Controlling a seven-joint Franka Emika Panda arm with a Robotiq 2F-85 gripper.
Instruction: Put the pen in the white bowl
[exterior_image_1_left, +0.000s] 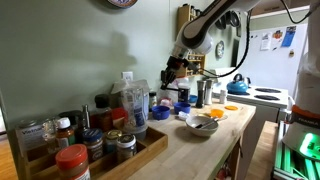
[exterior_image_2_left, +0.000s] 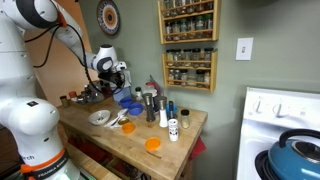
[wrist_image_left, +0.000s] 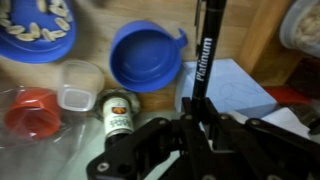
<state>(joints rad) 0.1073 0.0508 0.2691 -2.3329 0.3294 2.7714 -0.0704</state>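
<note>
My gripper (wrist_image_left: 196, 128) is shut on a black pen (wrist_image_left: 204, 55) with "Platinum" printed on its barrel; the pen sticks out forward between the fingers. In both exterior views the gripper (exterior_image_1_left: 170, 76) (exterior_image_2_left: 118, 76) hangs above the back of the wooden counter, over the blue containers. The white bowl (exterior_image_1_left: 201, 123) (exterior_image_2_left: 100, 118) sits nearer the counter's front edge with something dark in it. It is apart from the gripper and out of the wrist view.
Under the gripper are a blue bowl (wrist_image_left: 146, 55), a blue plate of nuts (wrist_image_left: 35, 25), a clear tub (wrist_image_left: 78, 85), a spice jar (wrist_image_left: 118, 115), a red-lidded container (wrist_image_left: 30, 112) and a pale blue box (wrist_image_left: 238, 90). An orange lid (exterior_image_1_left: 232, 108) and bottles (exterior_image_2_left: 168, 110) stand nearby.
</note>
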